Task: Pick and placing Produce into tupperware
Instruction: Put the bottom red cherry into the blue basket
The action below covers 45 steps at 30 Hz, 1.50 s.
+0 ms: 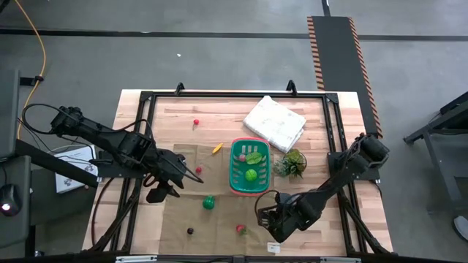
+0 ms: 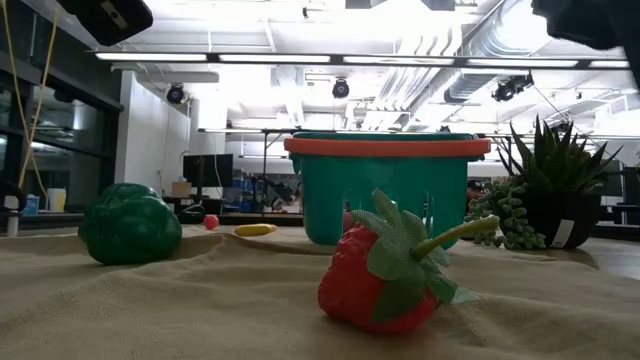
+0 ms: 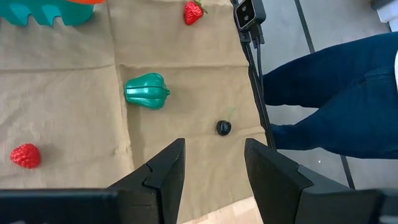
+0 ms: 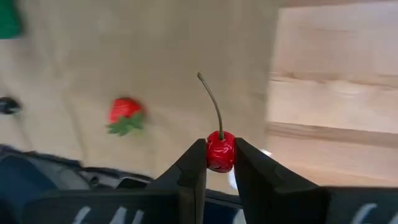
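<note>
The teal tupperware basket point(image 1: 248, 183) stands mid-table on a tan cloth point(image 1: 219, 219), with green produce point(image 1: 253, 158) inside. My right gripper point(image 4: 221, 153), near the basket's front right corner point(image 1: 265, 216), is shut on a red cherry point(image 4: 221, 151). My left gripper point(image 3: 214, 146) hangs open over the cloth's left part point(image 1: 162, 191), touching nothing. On the cloth lie a green pepper point(image 1: 208, 202), a strawberry point(image 1: 240, 229), a dark round piece point(image 1: 190, 231) and a red berry point(image 1: 199, 169). A yellow piece point(image 1: 217, 148) lies on the cloth's back edge and another red berry point(image 1: 196, 123) on the bare wood. My right gripper pinches the cherry's round red body point(image 4: 221, 160) between its two fingertips, which come from above, slanting steeply down. The thin stem point(image 4: 211, 102) sticks out free beyond the fingers. The cherry looks lifted clear of the cloth.
A white rumpled cloth bundle point(image 1: 274, 123) lies at the far right, and a spiky green plant point(image 1: 292, 164) stands right of the basket. A black frame point(image 1: 146, 131) runs round the table. A person's leg in blue trousers point(image 3: 336, 93) shows beyond the table's near edge.
</note>
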Available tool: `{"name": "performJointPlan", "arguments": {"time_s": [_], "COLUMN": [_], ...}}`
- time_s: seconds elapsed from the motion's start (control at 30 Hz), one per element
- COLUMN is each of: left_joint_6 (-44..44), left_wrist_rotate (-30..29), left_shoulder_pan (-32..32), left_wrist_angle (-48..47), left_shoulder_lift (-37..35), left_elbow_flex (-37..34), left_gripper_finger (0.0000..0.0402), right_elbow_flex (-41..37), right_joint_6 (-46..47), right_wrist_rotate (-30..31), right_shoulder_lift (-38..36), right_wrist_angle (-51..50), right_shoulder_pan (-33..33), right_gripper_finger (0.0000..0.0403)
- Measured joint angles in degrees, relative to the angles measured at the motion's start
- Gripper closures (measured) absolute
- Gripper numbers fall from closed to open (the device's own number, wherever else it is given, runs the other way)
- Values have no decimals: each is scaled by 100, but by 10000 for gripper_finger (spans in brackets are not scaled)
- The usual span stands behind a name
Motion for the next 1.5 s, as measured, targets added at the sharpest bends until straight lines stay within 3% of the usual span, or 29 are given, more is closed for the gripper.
{"name": "performJointPlan", "arguments": {"time_s": [0.3, 0.7, 0.9, 1.03, 1.17, 1.5], "left_joint_6": [-189, -372, -487, -520, -604, -968], "left_wrist_rotate": [-7, -83, -160, -287, -410, -723], "left_shoulder_pan": [0, 0, -2, 0, 0, -2], "left_wrist_angle": [13, 24, 35, 35, 39, 39], "left_shoulder_lift": [-2, -2, -2, -2, -2, -2], "left_elbow_flex": [0, 0, 0, 0, 0, 0], "left_gripper_finger": [247, 247, 247, 247, 247, 247], "right_elbow_flex": [0, 0, 0, 0, 0, 2], "right_joint_6": [-1182, -3808, -4766, -5120, -5525, -6962], "right_wrist_rotate": [346, 654, 615, 542, 291, -319], "right_shoulder_lift": [-64, -123, -433, -701, -869, -862], "right_wrist_angle": [991, 2263, 2019, 1341, 642, 224], "right_shoulder_pan": [-432, -1638, -2206, -2550, -2835, -3377], "right_gripper_finger": [344, 344, 344, 344, 344, 344]}}
